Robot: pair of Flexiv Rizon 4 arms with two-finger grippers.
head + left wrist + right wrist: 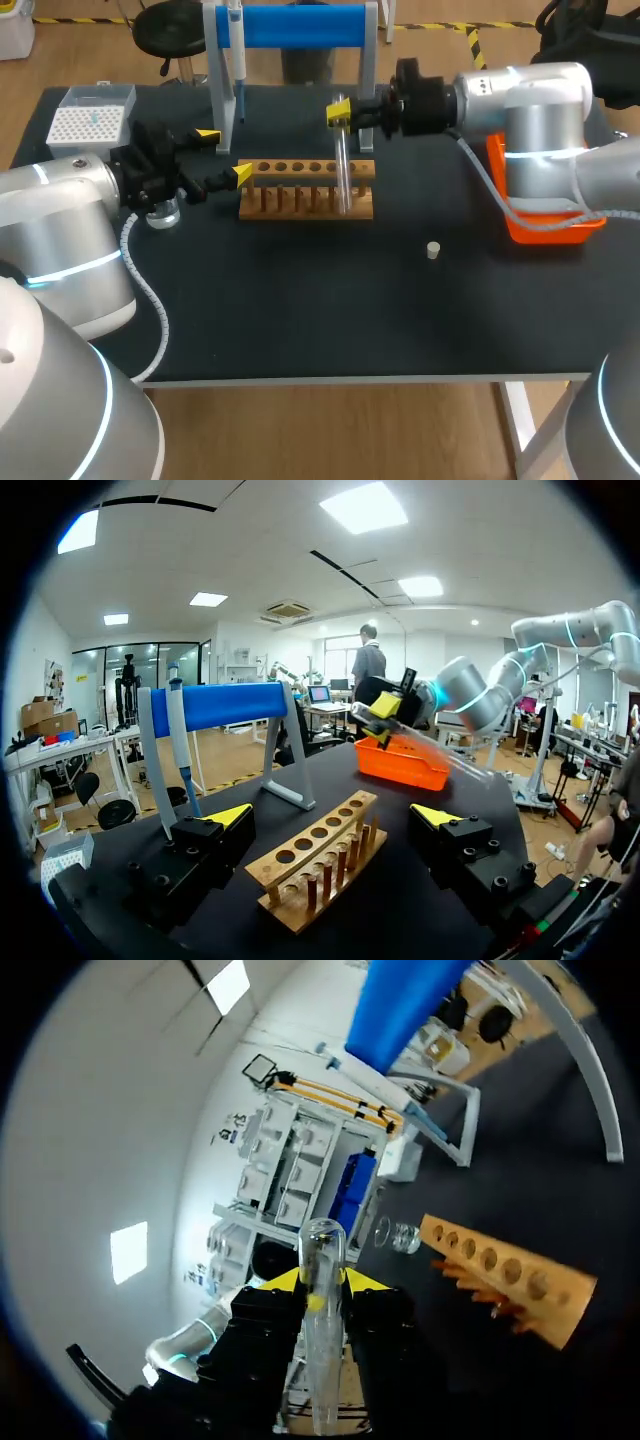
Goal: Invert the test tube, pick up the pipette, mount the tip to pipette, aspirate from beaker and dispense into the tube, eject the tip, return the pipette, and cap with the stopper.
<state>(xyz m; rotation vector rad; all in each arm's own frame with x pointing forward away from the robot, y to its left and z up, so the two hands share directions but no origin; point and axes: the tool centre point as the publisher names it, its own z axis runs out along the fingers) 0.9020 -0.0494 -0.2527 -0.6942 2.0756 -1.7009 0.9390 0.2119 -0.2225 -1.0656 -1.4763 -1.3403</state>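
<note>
Black tabletop (300, 310), pale front edge

Stopper (433, 250) front-R of rack (306, 190)

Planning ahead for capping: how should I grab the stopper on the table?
Take the stopper by its round sides, coming straight down from above. It is a short stub sitting alone on the table, apparently on end, with nothing close beside it.

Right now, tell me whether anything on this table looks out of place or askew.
Nothing looks spilled or broken. The small stopper lies alone on the bare table, apart from the wooden rack. The test tube is out of the rack, held tilted in the right gripper.
</note>
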